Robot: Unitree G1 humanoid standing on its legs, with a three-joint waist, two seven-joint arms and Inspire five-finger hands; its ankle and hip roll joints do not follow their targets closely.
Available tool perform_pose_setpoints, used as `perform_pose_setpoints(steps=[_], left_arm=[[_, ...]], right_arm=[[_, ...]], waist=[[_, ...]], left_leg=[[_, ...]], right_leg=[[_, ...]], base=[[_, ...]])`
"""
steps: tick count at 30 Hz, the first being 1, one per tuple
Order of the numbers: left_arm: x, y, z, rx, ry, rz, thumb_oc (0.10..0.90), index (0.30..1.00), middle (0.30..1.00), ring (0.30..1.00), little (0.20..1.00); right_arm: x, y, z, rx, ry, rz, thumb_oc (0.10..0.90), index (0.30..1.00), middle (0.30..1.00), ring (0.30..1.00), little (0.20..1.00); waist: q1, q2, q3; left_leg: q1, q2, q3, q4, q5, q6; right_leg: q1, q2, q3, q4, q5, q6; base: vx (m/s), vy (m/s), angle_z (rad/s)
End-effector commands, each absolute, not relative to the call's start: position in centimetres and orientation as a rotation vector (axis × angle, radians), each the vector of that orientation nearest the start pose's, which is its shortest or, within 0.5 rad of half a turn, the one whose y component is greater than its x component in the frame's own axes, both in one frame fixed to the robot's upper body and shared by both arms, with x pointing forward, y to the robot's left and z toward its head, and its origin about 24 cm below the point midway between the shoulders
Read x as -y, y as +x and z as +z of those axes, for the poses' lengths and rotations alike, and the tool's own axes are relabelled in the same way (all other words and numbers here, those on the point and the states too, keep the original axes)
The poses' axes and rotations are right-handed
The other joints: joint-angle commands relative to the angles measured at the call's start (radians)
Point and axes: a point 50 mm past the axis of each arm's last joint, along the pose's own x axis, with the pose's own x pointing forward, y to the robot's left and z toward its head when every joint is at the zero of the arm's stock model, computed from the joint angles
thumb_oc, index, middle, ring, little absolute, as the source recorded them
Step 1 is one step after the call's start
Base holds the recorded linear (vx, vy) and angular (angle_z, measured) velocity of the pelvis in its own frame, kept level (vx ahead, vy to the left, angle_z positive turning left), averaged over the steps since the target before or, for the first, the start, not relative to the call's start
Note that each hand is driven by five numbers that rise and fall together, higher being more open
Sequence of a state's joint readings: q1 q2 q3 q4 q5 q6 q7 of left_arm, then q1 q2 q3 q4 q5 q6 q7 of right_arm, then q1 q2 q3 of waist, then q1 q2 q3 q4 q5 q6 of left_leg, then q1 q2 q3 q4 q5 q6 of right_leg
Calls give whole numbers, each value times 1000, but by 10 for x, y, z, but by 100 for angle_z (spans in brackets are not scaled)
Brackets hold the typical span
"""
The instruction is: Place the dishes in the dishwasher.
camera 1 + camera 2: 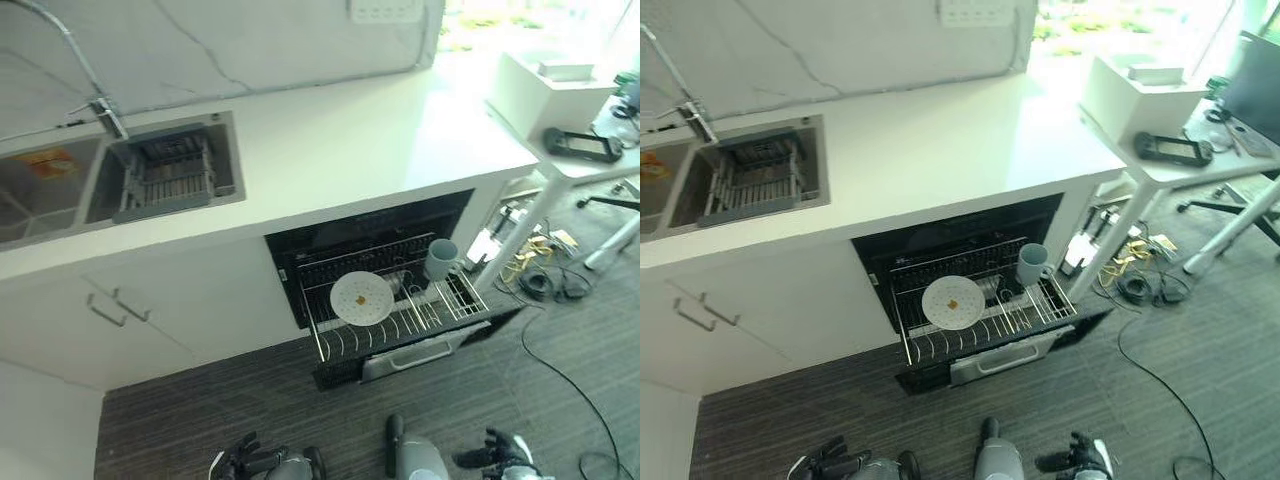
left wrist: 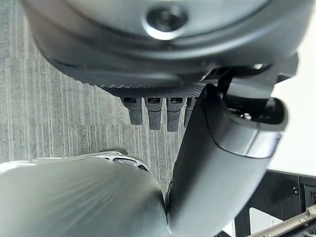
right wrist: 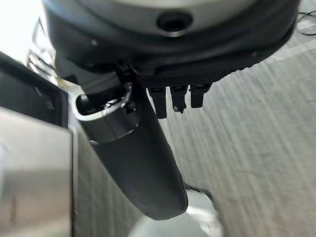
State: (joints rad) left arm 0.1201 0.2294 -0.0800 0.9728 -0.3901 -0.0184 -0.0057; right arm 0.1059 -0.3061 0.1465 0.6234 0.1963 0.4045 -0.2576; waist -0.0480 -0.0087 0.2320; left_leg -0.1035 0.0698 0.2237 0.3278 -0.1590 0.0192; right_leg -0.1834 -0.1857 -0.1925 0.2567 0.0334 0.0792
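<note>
Below the white countertop [image 1: 330,150], we find the dishwasher [image 1: 370,235] open, with its wire rack [image 1: 400,320] drawn out over the dark striped floor [image 1: 250,400]. We note two dishes loaded in that rack: a white plate [image 1: 361,298] with a small brown mark at its centre, standing tilted among the tines near the rack's left half, and a grey-blue cup [image 1: 441,259] at the rack's back right corner, upright. Plate and cup stand apart, with bare wire between them.

At the countertop's left end we record a steel sink [image 1: 60,185] with a faucet [image 1: 100,110] behind it and a grey drying basket [image 1: 168,175] set in its right basin. White cabinet doors with bar handles [image 1: 118,305] sit under the sink. Beyond the countertop's right end stands a white table [image 1: 590,165] carrying a black handheld device [image 1: 582,145] and a white box [image 1: 550,90].

Both hands hang low, well apart from the rack. We see the left hand [image 1: 245,460] at the lower left and the right hand [image 1: 495,455] at the lower right. In each wrist view the fingers [image 2: 154,111] hang relaxed and spread from the thumb, the right-hand fingers [image 3: 177,98] likewise, with nothing held between them; floor and part of the dishwasher show past them.
</note>
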Motion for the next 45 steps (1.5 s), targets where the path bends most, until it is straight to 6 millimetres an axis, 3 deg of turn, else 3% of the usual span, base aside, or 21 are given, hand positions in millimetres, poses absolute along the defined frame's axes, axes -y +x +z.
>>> perform_pose_setpoints(steps=[1,7,15,20,22,29,33,36,38,39,41,42,43,45], left_arm=[[-253,102,-143,-1035,-26,279,800,900,900,900,900],[-253,94,-148,-1101,21,241,800,900,900,900,900],[-253,75,-155,-1182,67,210,800,900,900,900,900],[-252,69,-157,-1207,82,202,800,900,900,900,900],[-254,69,-156,-1218,93,205,800,900,900,900,900],[-262,72,-153,-1222,122,195,800,900,900,900,900],[-267,75,-149,-1209,136,180,800,900,900,900,900],[-267,84,-145,-1172,130,158,800,900,900,900,900],[-269,99,-140,-1114,110,146,800,900,900,900,900],[-270,110,-135,-1067,85,136,800,900,900,900,900],[-269,117,-133,-1040,63,134,800,900,900,900,900],[-267,118,-133,-1028,42,138,800,900,900,900,900],[-266,118,-133,-1028,39,139,800,900,900,900,900],[-264,108,-136,-1032,14,147,800,900,900,900,900]], right_arm=[[252,178,-93,-965,-215,-384,800,900,900,900,900],[252,181,-110,-1084,-62,-480,800,900,900,900,900],[255,188,-113,-1169,224,-606,800,900,900,900,900],[267,201,-103,-1152,320,-674,800,900,900,900,900],[279,218,-88,-1106,356,-712,800,900,900,900,900],[310,247,-52,-1029,362,-793,800,900,900,900,900],[331,267,-20,-944,328,-830,800,900,900,900,900],[352,288,21,-824,311,-863,800,900,900,900,900],[366,308,66,-694,347,-881,800,900,900,900,900],[372,325,107,-566,361,-897,800,900,900,900,900],[377,336,147,-444,356,-900,800,900,900,900,900],[378,344,176,-342,351,-891,800,900,900,900,900],[378,344,179,-335,347,-889,800,900,900,900,900],[380,350,225,-166,294,-878,800,900,900,900,900]], waist=[[23,-12,24],[94,-7,-6],[163,-1,-27],[189,3,-25],[208,6,-17],[251,18,6],[274,45,30],[289,77,39],[300,104,63],[308,130,87],[316,154,99],[318,174,113],[320,174,107],[329,198,112]], left_leg=[[70,11,-36,-28,-122,-16],[94,4,-71,-28,-120,-22],[143,-1,-109,-28,-118,-28],[162,-6,-130,-28,-117,-30],[165,-5,-144,-28,-115,-33],[153,-10,-178,-28,-104,-40],[123,-14,-199,-28,-88,-48],[72,-19,-211,-28,-76,-56],[8,-26,-219,-28,-63,-64],[-50,-35,-225,-28,-52,-70],[-90,-39,-234,-28,-59,-79],[-135,-45,-226,-28,-30,-78],[-128,-44,-232,-28,-47,-83],[-170,-49,-226,-28,-37,-91]], right_leg=[[32,-49,-22,43,-120,90],[76,-66,-79,43,-127,87],[136,-86,-137,43,-117,86],[154,-97,-163,43,-103,92],[160,-104,-175,43,-95,95],[160,-123,-209,43,-77,99],[142,-139,-228,43,-66,102],[98,-154,-234,43,-65,104],[48,-170,-234,43,-65,108],[3,-181,-229,43,-70,110],[-27,-183,-211,43,-98,124],[-60,-193,-220,43,-84,111],[-55,-189,-206,43,-106,123],[-86,-195,-196,43,-125,122]], base=[[44,-33,30],[91,-20,33],[122,11,25],[87,26,17],[83,23,20],[79,15,15],[54,10,29],[-94,42,26],[-367,87,18],[-407,85,23],[-232,98,25],[-47,79,17],[-56,107,7],[30,113,28]])
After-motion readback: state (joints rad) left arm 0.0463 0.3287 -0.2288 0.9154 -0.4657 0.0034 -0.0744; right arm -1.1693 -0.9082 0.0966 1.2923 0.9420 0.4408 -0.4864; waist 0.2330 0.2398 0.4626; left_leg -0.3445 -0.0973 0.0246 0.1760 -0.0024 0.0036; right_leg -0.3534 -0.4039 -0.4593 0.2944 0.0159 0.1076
